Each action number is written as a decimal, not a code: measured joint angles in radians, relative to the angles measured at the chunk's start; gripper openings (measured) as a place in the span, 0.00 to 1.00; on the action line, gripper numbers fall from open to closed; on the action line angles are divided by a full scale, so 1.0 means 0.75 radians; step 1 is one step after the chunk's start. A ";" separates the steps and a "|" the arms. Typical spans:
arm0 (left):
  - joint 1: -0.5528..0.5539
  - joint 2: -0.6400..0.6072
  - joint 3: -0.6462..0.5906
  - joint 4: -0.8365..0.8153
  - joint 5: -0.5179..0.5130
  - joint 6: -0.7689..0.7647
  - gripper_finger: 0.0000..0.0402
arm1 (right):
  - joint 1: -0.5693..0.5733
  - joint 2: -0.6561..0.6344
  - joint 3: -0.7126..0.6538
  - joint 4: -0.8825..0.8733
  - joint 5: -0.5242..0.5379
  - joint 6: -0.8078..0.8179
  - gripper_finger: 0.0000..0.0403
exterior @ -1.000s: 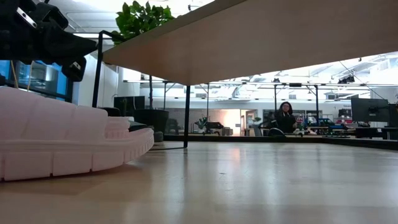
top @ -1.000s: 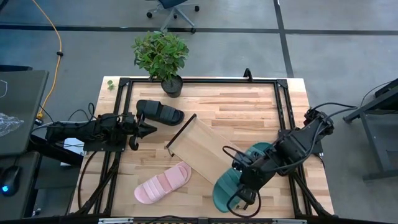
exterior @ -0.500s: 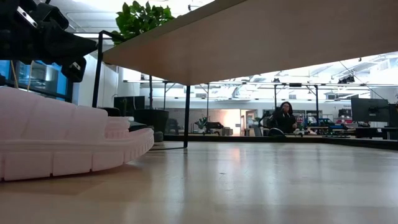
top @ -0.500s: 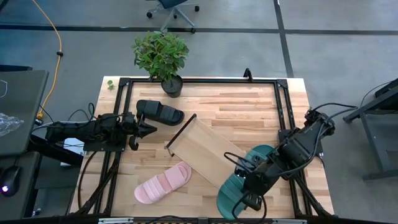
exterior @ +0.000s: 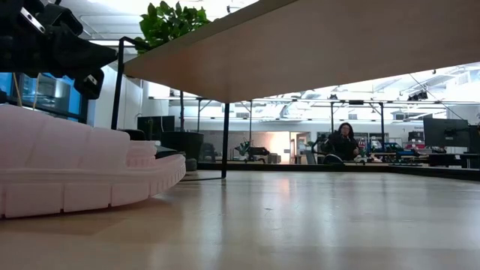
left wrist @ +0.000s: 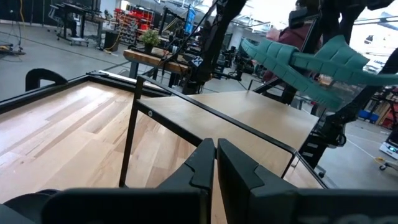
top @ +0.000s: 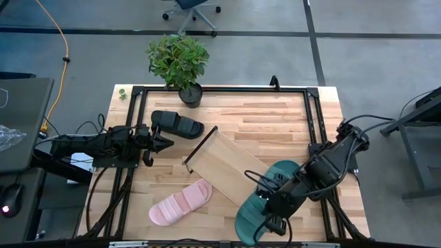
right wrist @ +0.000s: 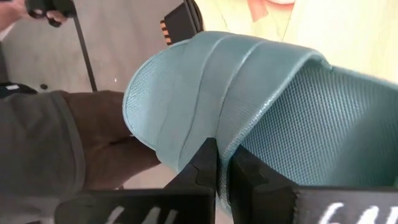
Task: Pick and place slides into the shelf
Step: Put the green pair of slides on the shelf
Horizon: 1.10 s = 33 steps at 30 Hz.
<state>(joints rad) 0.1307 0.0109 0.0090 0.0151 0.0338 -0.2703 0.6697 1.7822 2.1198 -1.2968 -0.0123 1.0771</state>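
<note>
At the table's left side, the left gripper (top: 153, 141) is parked with its fingers pressed together and nothing between them, as the left wrist view confirms; it is kept well above the table and clear of the work, probably so that the other arm is left room. Just beyond its tip the black slide (top: 177, 124) lies flat on the slatted tabletop (top: 275, 114), near the potted plant (top: 179, 62) at the far edge. Nearer the front edge, the pink slide (top: 180, 202) is seen resting sole-down, well apart from the black one; neither has yet been put away.

Between them and the right arm, the shelf (top: 220, 162) is set diagonally across the tabletop, its plank bare, so all three places appear to be free.

Further right, the teal slide (top: 265, 203) is held off the surface by the right gripper (top: 274, 207), whose fingers are pinched shut on the edge of the ribbed strap, as shown in the right wrist view. The strap is likely chosen because it offers a thin, stiff lip to clamp. The sandal is carried beside the shelf's near end, overlapping it slightly, which suggests it is being brought over for placing there.
</note>
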 joint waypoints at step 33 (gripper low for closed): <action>0.000 0.000 0.000 0.000 0.000 0.000 0.02 | 0.001 0.006 -0.001 -0.079 0.026 -0.111 0.00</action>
<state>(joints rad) 0.1307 0.0109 0.0090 0.0151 0.0338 -0.2703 0.6702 1.7866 2.1189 -1.3563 0.0071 0.9936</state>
